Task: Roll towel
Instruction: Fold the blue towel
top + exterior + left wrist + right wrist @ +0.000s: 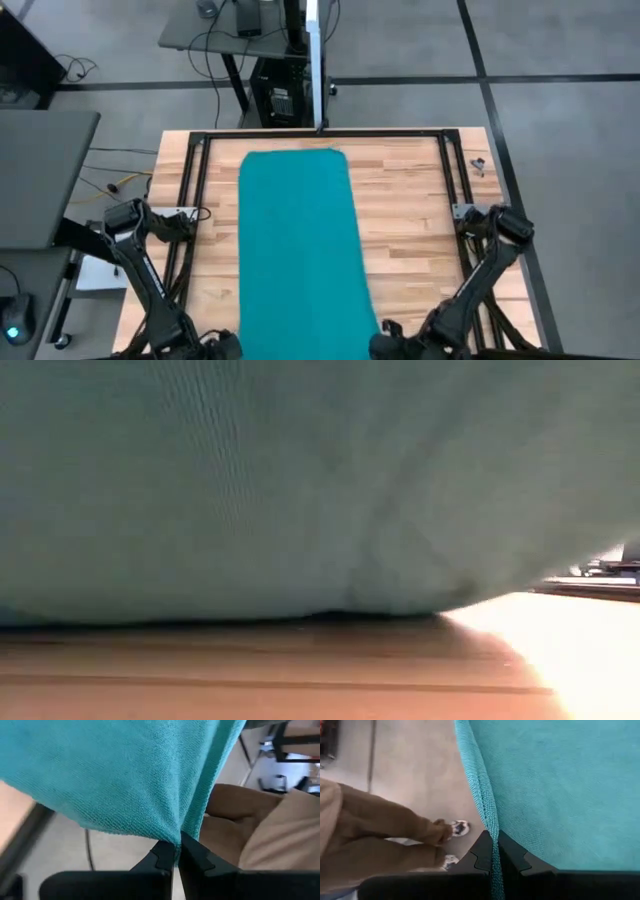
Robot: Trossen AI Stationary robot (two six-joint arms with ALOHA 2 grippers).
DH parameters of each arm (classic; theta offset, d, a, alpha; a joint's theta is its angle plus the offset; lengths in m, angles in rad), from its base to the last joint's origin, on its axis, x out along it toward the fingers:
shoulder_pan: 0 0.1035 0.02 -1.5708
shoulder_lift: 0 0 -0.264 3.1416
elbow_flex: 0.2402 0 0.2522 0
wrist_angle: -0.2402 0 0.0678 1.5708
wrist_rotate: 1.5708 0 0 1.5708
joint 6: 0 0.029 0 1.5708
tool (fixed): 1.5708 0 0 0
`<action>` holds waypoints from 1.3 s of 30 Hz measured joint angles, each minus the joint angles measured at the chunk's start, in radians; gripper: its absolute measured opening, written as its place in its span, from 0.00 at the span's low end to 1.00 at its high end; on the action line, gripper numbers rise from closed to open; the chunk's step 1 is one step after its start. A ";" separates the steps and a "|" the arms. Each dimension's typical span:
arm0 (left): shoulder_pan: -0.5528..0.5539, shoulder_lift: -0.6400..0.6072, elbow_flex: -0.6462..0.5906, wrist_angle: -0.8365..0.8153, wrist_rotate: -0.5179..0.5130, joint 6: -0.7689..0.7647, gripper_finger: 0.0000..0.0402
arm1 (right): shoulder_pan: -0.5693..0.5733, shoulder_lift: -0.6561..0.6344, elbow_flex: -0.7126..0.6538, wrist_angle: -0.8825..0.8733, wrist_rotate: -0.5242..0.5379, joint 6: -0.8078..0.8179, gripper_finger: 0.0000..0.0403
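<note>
Here, both jaws pinch the towel (300, 250) — a person's legs (375, 845) stand beyond the table (420, 210).

towel (300, 480) fills nearly the whole low view, teal fabric right up against the lens. wooden table (250, 670) shows as a strip along 6 o'clock, shadowed under the cloth. bright washed-out patch at 4 o'clock, dark frame bar (590, 588) at 3.
</note>
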 joint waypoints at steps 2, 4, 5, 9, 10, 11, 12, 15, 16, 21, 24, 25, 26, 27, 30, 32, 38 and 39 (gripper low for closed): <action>-0.003 0.015 0.000 0.061 0.019 -0.011 0.00 | 0.011 0.011 0.000 0.007 0.009 0.019 0.00; -0.004 0.014 0.000 0.091 0.018 -0.016 0.00 | 0.013 0.009 0.000 -0.002 0.016 0.023 0.00; -0.004 0.008 0.000 0.105 0.021 -0.015 0.00 | 0.011 0.004 0.000 -0.005 0.016 0.017 0.00; 0.003 -0.046 0.002 0.117 0.021 0.002 0.00 | -0.006 -0.048 0.000 -0.079 0.017 -0.033 0.00; 0.008 -0.064 0.003 0.097 0.021 0.004 0.00 | -0.014 -0.065 0.000 -0.109 0.018 -0.050 0.00; 0.012 -0.084 0.004 0.062 0.018 0.009 0.00 | -0.023 -0.080 0.000 -0.143 0.018 -0.065 0.00; 0.017 -0.104 0.004 0.010 0.013 0.016 0.00 | -0.036 -0.095 0.000 -0.179 0.018 -0.083 0.00; 0.039 -0.177 0.004 -0.213 -0.013 0.021 0.00 | -0.087 -0.131 0.000 -0.275 0.019 -0.139 0.00; 0.049 -0.204 0.003 -0.292 -0.025 0.021 0.00 | -0.107 -0.144 0.000 -0.300 0.019 -0.155 0.00; 0.106 -0.341 0.002 -0.658 -0.069 0.051 0.00 | -0.229 -0.195 0.000 -0.414 0.019 -0.249 0.00; 0.153 -0.427 -0.024 -0.788 -0.068 0.086 0.00 | -0.313 -0.216 0.000 -0.463 0.016 -0.321 0.00; 0.167 -0.458 -0.049 -0.808 -0.069 0.102 0.00 | -0.342 -0.219 -0.004 -0.473 0.010 -0.344 0.00; 0.180 -0.489 -0.077 -0.822 -0.068 0.115 0.00 | -0.372 -0.222 -0.013 -0.474 0.002 -0.364 0.00; 0.197 -0.524 -0.113 -0.823 -0.067 0.123 0.00 | -0.400 -0.222 -0.024 -0.477 -0.005 -0.384 0.00; 0.248 -0.626 -0.239 -0.809 -0.069 0.134 0.00 | -0.484 -0.222 -0.062 -0.474 -0.046 -0.443 0.00; 0.281 -0.690 -0.319 -0.804 -0.070 0.134 0.00 | -0.541 -0.222 -0.091 -0.471 -0.075 -0.487 0.00; 0.417 -0.866 -0.472 -0.770 -0.066 0.192 0.00 | -0.741 -0.227 -0.149 -0.429 -0.135 -0.614 0.00; 0.444 -0.892 -0.489 -0.758 -0.065 0.214 0.00 | -0.777 -0.228 -0.158 -0.417 -0.156 -0.622 0.00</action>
